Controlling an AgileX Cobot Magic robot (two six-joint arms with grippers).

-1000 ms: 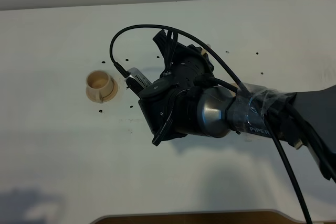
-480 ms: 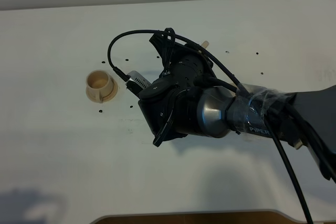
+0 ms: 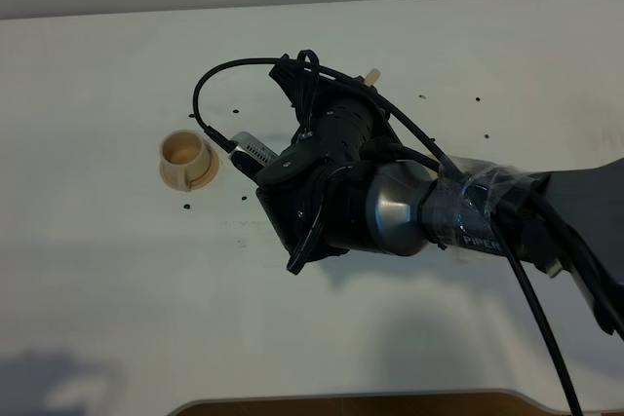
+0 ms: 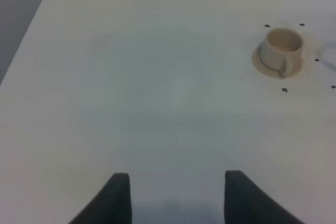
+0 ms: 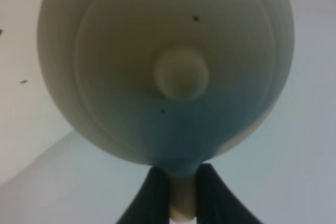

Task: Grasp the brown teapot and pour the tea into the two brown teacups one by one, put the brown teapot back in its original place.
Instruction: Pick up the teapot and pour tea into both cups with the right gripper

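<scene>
The brown teapot fills the right wrist view, seen from above with its knobbed lid. My right gripper is shut on its handle. In the high view the right arm reaches across the middle and hides the pot, except a pale tip past the wrist. One brown teacup stands on its small saucer at the left, apart from the arm. It also shows in the left wrist view. My left gripper is open and empty, far from it. The second teacup, the wide saucer and the tea are hidden.
The white table has several small dark holes around the cup and the arm. A black cable loops up from the right wrist. The table's left edge shows in the left wrist view.
The right wrist has turned and shifted slightly to the far left. The pale tip of the teapot has come into view past it. The teacup has not moved.
</scene>
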